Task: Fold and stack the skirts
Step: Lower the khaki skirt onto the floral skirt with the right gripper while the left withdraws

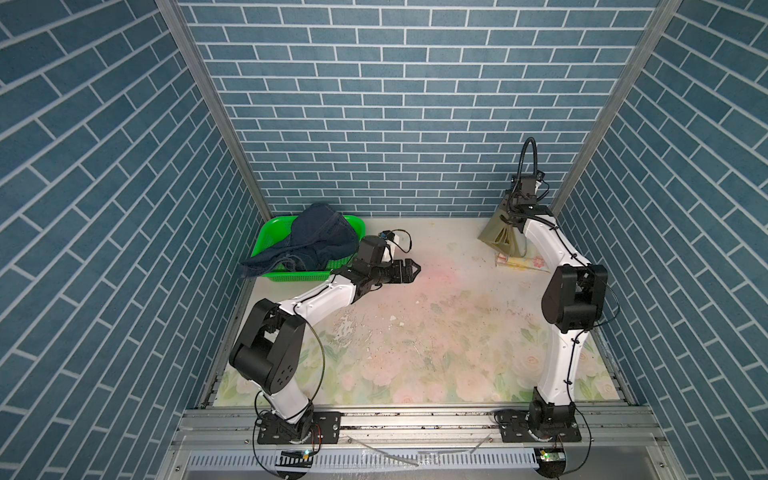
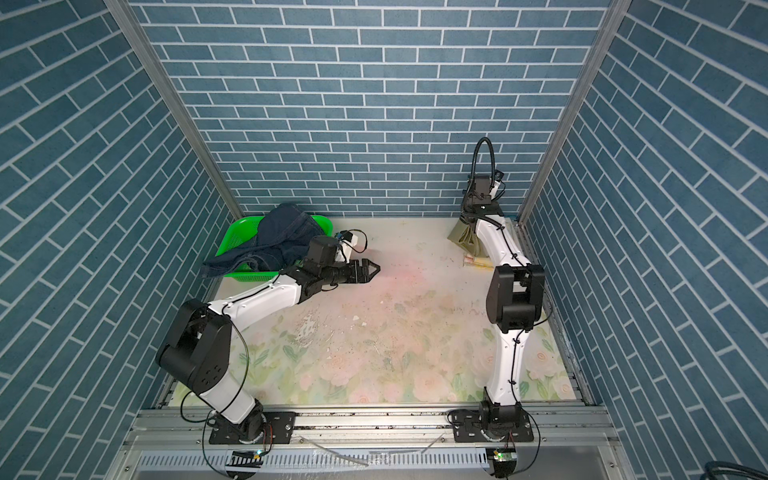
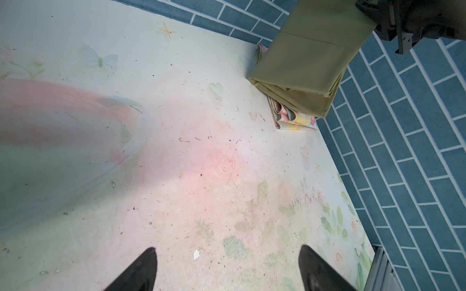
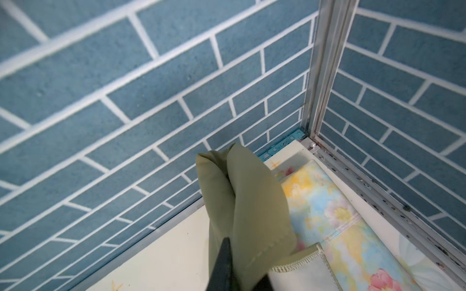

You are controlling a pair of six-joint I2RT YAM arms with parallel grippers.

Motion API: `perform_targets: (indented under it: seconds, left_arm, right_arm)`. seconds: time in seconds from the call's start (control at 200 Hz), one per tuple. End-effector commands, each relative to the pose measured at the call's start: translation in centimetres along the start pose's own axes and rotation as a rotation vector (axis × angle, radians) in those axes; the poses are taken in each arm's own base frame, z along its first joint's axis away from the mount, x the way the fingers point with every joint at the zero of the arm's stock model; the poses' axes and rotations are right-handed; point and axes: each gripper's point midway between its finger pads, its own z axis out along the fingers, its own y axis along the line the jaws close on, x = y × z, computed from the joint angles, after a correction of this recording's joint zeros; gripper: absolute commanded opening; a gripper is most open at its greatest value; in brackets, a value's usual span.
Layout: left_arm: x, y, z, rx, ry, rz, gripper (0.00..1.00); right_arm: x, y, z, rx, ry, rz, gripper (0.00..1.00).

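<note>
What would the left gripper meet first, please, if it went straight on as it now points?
Probably the bare table ahead of the left gripper, which seems tilted slightly down; were it level, the floral skirt in the far corner. Depth is unclear.

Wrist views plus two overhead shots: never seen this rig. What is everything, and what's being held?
Two robot arms are mounted at a table, each ending in a gripper. Both top views come from one overhead camera pair. Each wrist view looks along its own arm's gripper. The left gripper is open and empty above the table. The right gripper is shut on the olive skirt, which hangs with its lower end at the folded floral skirt in the far right corner. The denim skirt lies heaped over the green basket, far left.
</note>
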Motion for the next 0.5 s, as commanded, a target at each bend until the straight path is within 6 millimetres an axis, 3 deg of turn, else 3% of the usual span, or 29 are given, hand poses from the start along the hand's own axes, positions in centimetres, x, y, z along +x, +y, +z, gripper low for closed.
perform_targets:
  seconds: [0.0,0.18,0.495]
  left_arm:
    - [-0.8,-0.9,0.2,0.026,-0.014,0.009,0.88]
    - [-0.6,-1.0,0.4,0.028,-0.006,0.009,0.88]
    - [-0.1,-1.3,0.7,0.027,0.006,0.012,0.88]
  right_arm:
    - [-3.3,-1.2,-0.4,0.031,-0.096,0.145,0.0]
    - [-2.0,-5.9,-0.2,0.111,-0.124,0.282,0.0]
    - [3.5,-14.1,1.5,0.227,-0.044,0.401,0.0]
